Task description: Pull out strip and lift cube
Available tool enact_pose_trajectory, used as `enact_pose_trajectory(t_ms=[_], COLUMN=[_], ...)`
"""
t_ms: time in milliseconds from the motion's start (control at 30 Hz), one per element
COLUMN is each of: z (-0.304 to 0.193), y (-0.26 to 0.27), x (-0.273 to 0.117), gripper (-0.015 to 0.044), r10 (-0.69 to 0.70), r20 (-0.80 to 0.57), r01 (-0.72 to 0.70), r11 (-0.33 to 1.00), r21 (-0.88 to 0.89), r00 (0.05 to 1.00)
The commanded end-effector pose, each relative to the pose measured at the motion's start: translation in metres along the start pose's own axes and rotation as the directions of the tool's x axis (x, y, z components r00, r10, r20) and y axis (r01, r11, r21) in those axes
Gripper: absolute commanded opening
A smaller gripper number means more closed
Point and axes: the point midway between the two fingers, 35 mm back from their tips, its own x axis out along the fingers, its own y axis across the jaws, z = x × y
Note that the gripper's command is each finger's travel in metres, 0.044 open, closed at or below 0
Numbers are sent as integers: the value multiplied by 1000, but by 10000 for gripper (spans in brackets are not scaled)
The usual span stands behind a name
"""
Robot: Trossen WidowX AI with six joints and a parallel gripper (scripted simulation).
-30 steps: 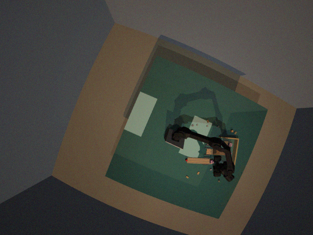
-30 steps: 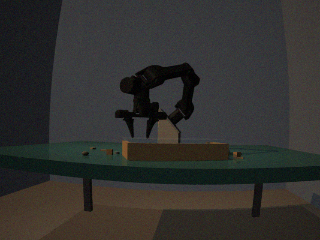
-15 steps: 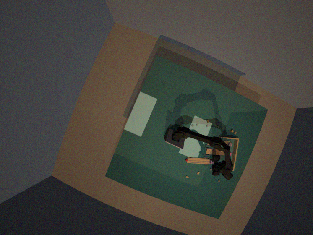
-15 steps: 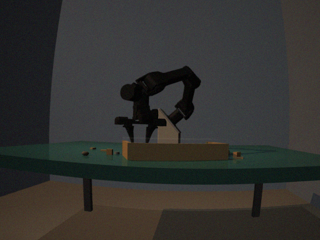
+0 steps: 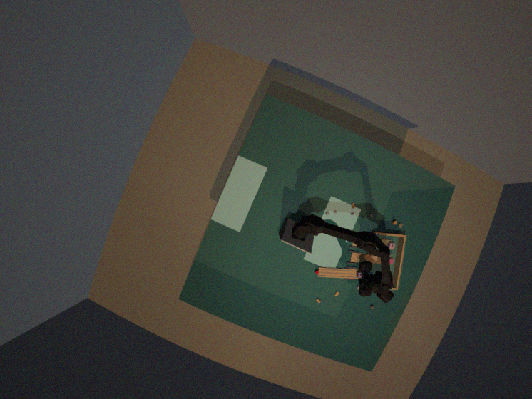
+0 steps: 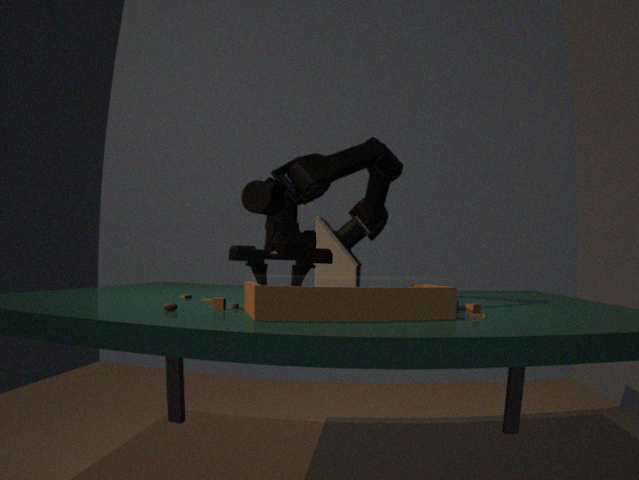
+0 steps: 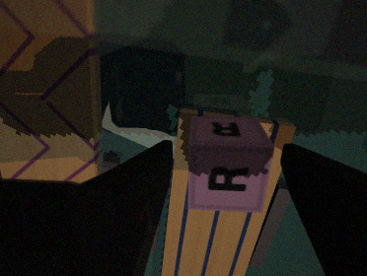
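A pale wooden strip with dark blue lengthwise lines (image 5: 337, 273) (image 7: 194, 246) lies on the table, pulled clear of the box's inside, with a red knob (image 5: 316, 271) at its near end. A pink cube marked R (image 5: 359, 275) (image 7: 227, 189) sits on its far end. My gripper (image 6: 278, 284) (image 7: 226, 151) is partly open, pointing down, with one finger on each side of the cube and gaps between. The cube is not held. In the exterior view the box wall hides the cube and the strip.
The low wooden box (image 5: 402, 257) (image 6: 355, 303) stands beside the gripper. A zigzag-marked strip (image 5: 354, 258) (image 7: 64, 170) runs into it, and two other pink cubes (image 5: 391, 246) (image 5: 391, 260) show there. A grey guide bar (image 7: 271, 227) stands beside the lined strip. Small blocks (image 5: 336, 293) (image 6: 219, 303) lie around.
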Motion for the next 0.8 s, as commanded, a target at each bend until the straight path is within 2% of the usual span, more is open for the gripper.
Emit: enact_pose_trajectory(t_ms=[0, 100, 400, 533, 767], z=[-1, 0, 0, 0, -15], y=[1, 0, 0, 0, 9], x=[3, 0, 0, -1, -17], gripper=[250, 171, 111, 6, 0], r10=[6, 0, 0, -8, -12], r20=[-1, 0, 0, -1, -3], r01=[-6, 0, 0, 8, 12], r11=[1000, 1000, 1000, 1000, 1000], r21=[7, 0, 0, -7, -6], r00=[1000, 1000, 1000, 1000, 1000])
